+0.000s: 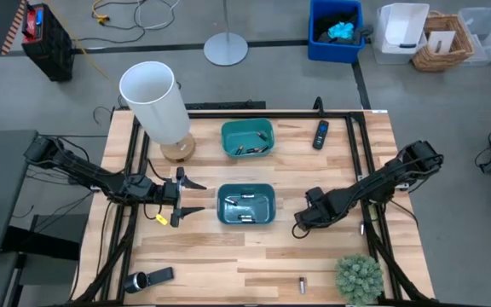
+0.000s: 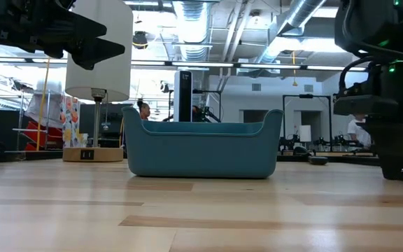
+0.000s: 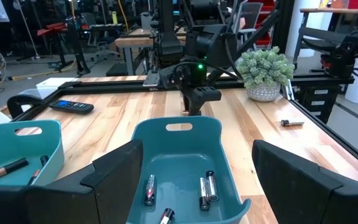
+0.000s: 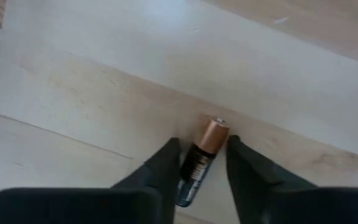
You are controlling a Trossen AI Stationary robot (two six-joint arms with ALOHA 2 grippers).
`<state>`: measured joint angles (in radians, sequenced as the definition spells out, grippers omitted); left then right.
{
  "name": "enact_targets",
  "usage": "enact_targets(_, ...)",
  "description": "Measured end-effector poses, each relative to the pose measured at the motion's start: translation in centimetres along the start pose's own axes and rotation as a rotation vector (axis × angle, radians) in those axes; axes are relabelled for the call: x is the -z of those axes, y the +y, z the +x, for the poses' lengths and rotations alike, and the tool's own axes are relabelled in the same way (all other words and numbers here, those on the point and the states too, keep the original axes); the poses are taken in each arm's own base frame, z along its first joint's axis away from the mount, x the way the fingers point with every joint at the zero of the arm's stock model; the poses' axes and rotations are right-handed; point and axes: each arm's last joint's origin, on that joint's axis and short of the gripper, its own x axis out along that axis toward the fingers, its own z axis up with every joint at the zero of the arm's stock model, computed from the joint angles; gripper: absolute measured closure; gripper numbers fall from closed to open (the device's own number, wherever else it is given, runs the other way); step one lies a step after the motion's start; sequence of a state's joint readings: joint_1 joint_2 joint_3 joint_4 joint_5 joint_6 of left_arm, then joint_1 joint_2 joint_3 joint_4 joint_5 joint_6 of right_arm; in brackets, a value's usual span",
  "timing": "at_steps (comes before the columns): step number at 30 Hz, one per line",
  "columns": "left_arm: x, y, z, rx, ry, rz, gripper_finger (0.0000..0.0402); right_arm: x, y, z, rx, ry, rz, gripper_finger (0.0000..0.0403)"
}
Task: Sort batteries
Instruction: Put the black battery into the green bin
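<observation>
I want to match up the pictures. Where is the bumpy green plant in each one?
High view: the green plant sits near the table's bottom right corner, below the right arm.
Low view: not in it.
Left wrist view: the plant stands far across the table, upper right.
Right wrist view: not in it.
Shared landmark: the teal bin at the table's middle.

Near bin (image 2: 203, 148), low view: contents hidden behind its wall.
Far bin (image 3: 18, 151), left wrist view: cut off at the picture's edge.
Batteries in the near bin (image 1: 246, 207), high view: too small to count or tell apart.
Battery (image 4: 199, 163) between the right gripper's (image 4: 201, 169) fingers: lower end hidden behind the gripper body.
Lamp (image 2: 98, 52), low view: shade top cut off.
</observation>
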<state>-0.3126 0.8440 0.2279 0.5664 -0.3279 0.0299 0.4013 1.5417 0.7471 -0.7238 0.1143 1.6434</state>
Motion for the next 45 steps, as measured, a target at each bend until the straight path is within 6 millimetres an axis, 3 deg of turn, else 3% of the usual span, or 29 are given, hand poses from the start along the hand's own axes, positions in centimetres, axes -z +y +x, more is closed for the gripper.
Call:
enact_targets(7,0.0,0.0,0.0,0.0,-0.001,0.0,0.0107,-0.5,0.1,0.0,0.001,0.0,-0.032,0.0335)
enact_targets(16,0.0,0.0,0.0,0.0,-0.002,-0.001,0.0107,-0.4,0.2,1.0,0.05,-0.01,-0.073,0.0368)
enact_targets(45,0.0,0.0,0.0,-0.001,-0.004,-0.001,0.0107,-1.8,2.0,-1.7,-0.013,-0.159,-0.235,0.0371)
